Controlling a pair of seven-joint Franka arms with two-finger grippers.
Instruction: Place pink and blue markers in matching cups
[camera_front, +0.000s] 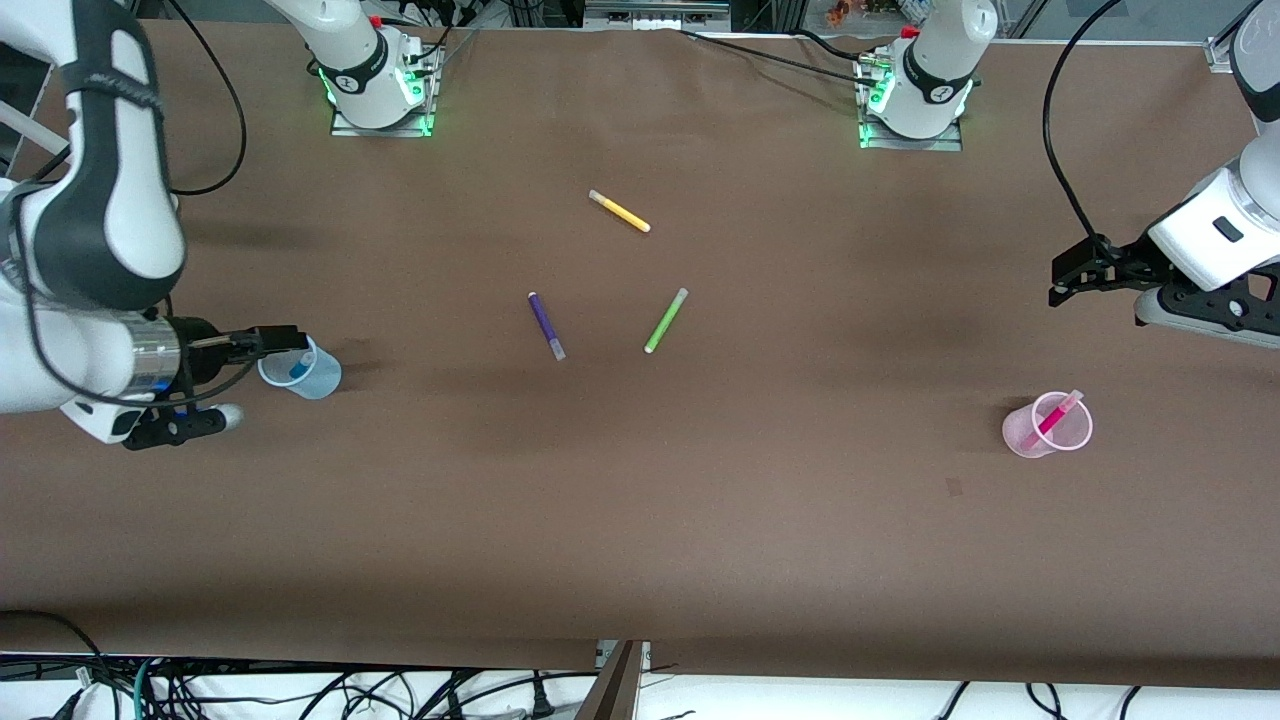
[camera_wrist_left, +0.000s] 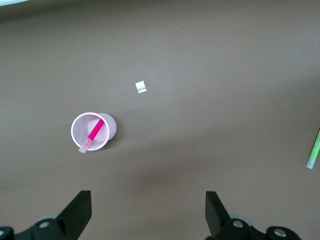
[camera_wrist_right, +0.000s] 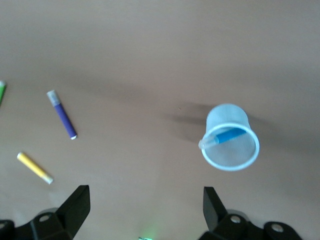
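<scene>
The pale pink cup (camera_front: 1030, 435) stands upright toward the left arm's end of the table, with the pink marker (camera_front: 1058, 413) leaning inside it. The left wrist view shows this cup (camera_wrist_left: 112, 128) and marker (camera_wrist_left: 95, 132) too. The pale blue cup (camera_front: 322, 378) stands toward the right arm's end and holds the blue marker (camera_front: 298, 369). The right wrist view also shows the cup (camera_wrist_right: 227, 119) and marker (camera_wrist_right: 228, 136). My left gripper (camera_front: 1070, 275) (camera_wrist_left: 147, 210) is open and empty, in the air apart from the pink cup. My right gripper (camera_front: 285, 342) (camera_wrist_right: 146, 210) is open and empty, in the air, high above the table.
A dark purple pen (camera_front: 546, 325), a lime-green pen (camera_front: 665, 320) and a yellow pen (camera_front: 620, 211) lie loose on the brown table's middle. A small white scrap (camera_wrist_left: 141, 87) lies near the pink cup. Cables hang at the table's front edge.
</scene>
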